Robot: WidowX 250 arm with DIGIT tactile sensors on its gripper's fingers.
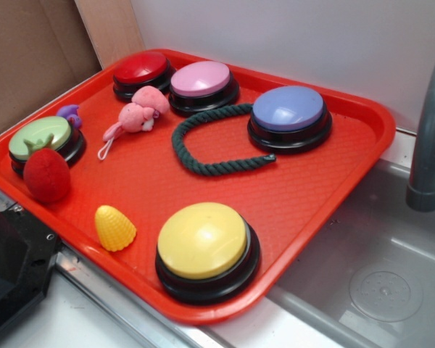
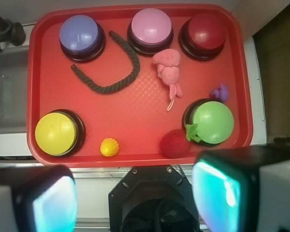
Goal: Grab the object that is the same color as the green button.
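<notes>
Rope (image 1: 203,148) lies curved on tray (image 1: 326,181); pincer (image 2: 135,203) seemingly open above.

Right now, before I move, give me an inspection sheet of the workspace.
Surface: red tray beside a sink.
Job's things: dark green rope lies curved between the blue button and pink button; green button at the tray's near edge.
Clutter: red button, yellow button, red strawberry touching the green button, pink plush, yellow corn, small purple toy.
Tool: tool open, off the tray, holding nothing.
Cables: nothing seen.
Surroundings: grey faucet, white wall.
</notes>
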